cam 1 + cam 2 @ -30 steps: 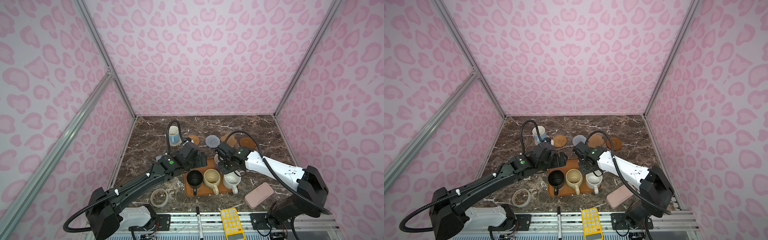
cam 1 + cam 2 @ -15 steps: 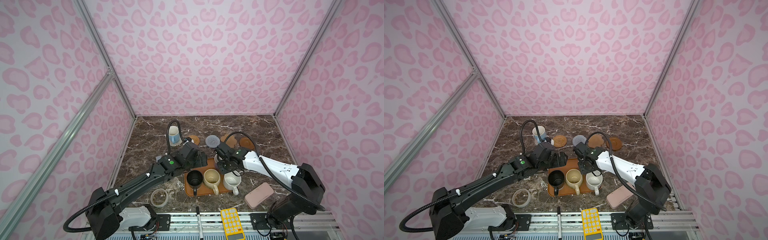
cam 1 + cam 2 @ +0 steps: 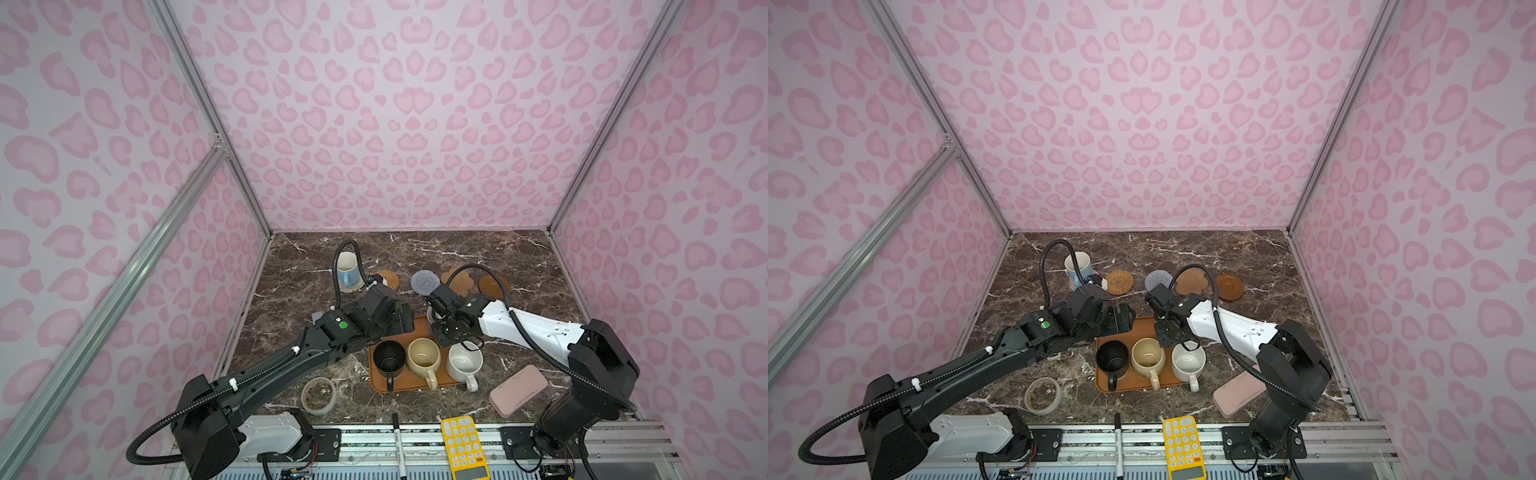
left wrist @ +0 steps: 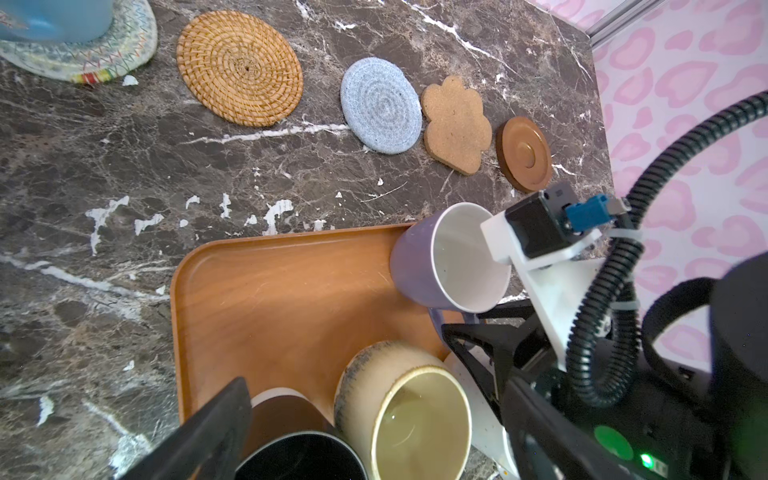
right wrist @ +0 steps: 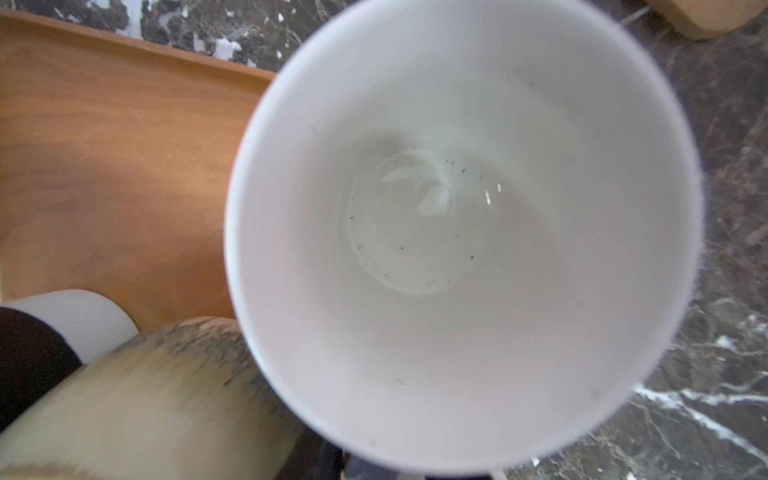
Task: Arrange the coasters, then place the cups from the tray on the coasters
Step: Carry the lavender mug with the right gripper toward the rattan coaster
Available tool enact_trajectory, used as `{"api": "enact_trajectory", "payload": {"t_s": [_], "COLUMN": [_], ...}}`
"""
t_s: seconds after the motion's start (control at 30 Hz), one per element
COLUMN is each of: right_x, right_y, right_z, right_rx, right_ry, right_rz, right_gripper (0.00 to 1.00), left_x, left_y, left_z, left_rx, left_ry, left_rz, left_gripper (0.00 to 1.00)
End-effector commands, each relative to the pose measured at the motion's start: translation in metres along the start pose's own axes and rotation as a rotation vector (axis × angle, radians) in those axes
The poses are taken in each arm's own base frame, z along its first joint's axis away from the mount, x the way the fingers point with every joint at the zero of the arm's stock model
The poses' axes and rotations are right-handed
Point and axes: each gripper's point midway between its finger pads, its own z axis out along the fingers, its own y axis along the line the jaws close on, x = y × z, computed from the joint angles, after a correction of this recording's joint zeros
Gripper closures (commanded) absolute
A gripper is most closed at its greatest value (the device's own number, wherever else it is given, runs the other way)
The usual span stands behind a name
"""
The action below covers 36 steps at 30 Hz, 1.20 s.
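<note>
Lavender mug [image 4: 451, 259] at the far right corner of the tray [image 4: 270, 299], pale inside facing up and filling the right wrist view [image 5: 461, 232]; whether its base rests on the tray cannot be told. Its handle points toward the right gripper [image 4: 461, 319], whose black fingers are drawn close together on either side of the handle, not yet clamping it. Along the tray's near edge stand, left to right, the black mug [image 3: 388, 357], the cream-yellow mug [image 3: 423, 357] and the white speckled mug [image 3: 464, 361], handles toward the near side. The left gripper [image 3: 401, 318] hangs over the tray's far left corner with its fingers wide apart and nothing between them. Beyond the tray, five coasters lie in a row, left to right: cream woven coaster [image 4: 104, 54], bearing the light blue mug [image 3: 347, 270]; orange-tan woven coaster [image 4: 239, 68]; grey-blue woven coaster [image 4: 380, 106]; cork flower coaster [image 4: 453, 124]; brown wooden coaster [image 4: 524, 153]. The last four are bare. On the marble table [image 3: 457, 249], a clear tape roll [image 3: 318, 395] lies near left of the tray and a pink case [image 3: 517, 390] near right.
</note>
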Motion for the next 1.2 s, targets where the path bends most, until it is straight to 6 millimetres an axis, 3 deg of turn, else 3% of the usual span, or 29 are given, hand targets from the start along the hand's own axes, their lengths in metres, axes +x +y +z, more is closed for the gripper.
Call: {"api": "enact_trajectory", "payload": {"t_s": [0.0,0.2,0.37,0.63,0.87,1.17], "right_x": [-0.005,-0.009,-0.021,-0.042,-0.075,-0.130], "right_y": [-0.001,0.000,0.001,0.010,0.026,0.068], "right_z": [0.005,0.005,-0.015,-0.053,-0.087,-0.095], "right_rx": [0.012,0.023,0.025,-0.031,-0.023,-0.057], "right_ry": [-0.025,-0.055,-0.130,-0.220,-0.286,-0.323], "right_rz": [0.010,0.016,0.031,0.078,0.139,0.142], "right_gripper": [0.71,0.86,0.99,1.00,1.00,1.00], "left_x": [-0.005,-0.009,-0.013,-0.030,-0.058,-0.081], "left_y": [-0.002,-0.003,0.001,-0.002,-0.001,0.021], "left_z": [0.000,-0.006,-0.014,-0.034,-0.063,-0.072], "left_rx": [0.011,0.041,0.042,0.066,0.110,0.132], "left_ry": [-0.032,-0.067,-0.100,-0.172,-0.228,-0.199], "left_rz": [-0.023,-0.045,-0.048,-0.047,-0.067,-0.140], "left_gripper": [0.04,0.04,0.04,0.03,0.04,0.04]}}
